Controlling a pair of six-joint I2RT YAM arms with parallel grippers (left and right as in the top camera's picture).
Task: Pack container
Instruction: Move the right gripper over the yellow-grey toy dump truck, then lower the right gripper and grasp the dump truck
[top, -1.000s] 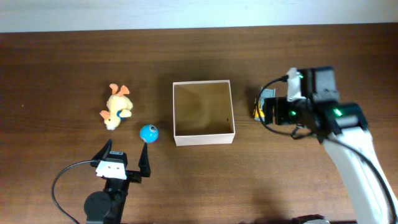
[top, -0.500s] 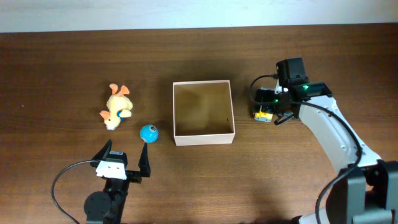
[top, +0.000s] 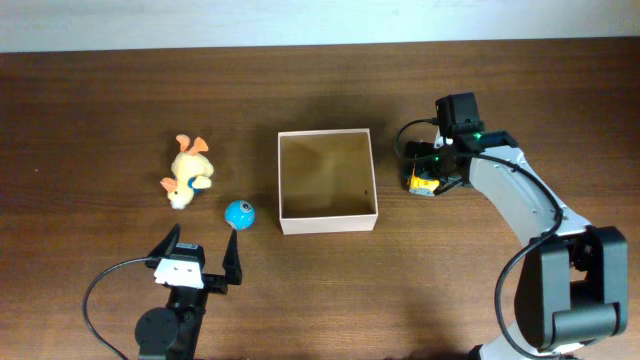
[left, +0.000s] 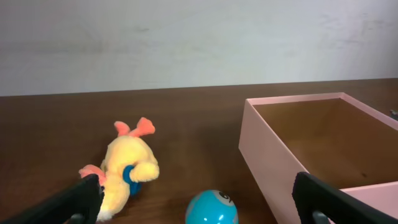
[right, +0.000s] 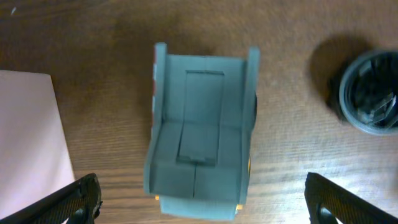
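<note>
A square, shallow cardboard box (top: 328, 223) with white outer walls and a tan-brown inside sits open-topped at the centre of the overhead frame on the dark brown wooden worktop (top: 90, 100). The worktop's far edge runs along the top of that frame, against a pale wall. Wide bare wood lies above the box, across the lower right, and down the left side.

There is one box and there are three toys. One yellow plush duck with orange feet (top: 188, 170) lies left of centre, well apart from the box. One small blue ball (top: 239, 213) rests below and right of the duck, near the box's lower left corner, with a strip of bare wood between them. One grey-bodied toy truck with yellow trim (top: 424, 180) stands near the box's right wall but apart from it. In the right wrist view a dark round ribbed thing (right: 367, 93) shows at the upper right; what it is cannot be told.

There are two arms. The left tool (top: 203, 241) is at the lower left of the overhead frame, its fingers spread wide, holding nothing and pointing toward the ball and duck. The right tool (right: 200, 190) hangs over the truck with its fingers wide, one on each side, each with clear room to the truck's flanks.
</note>
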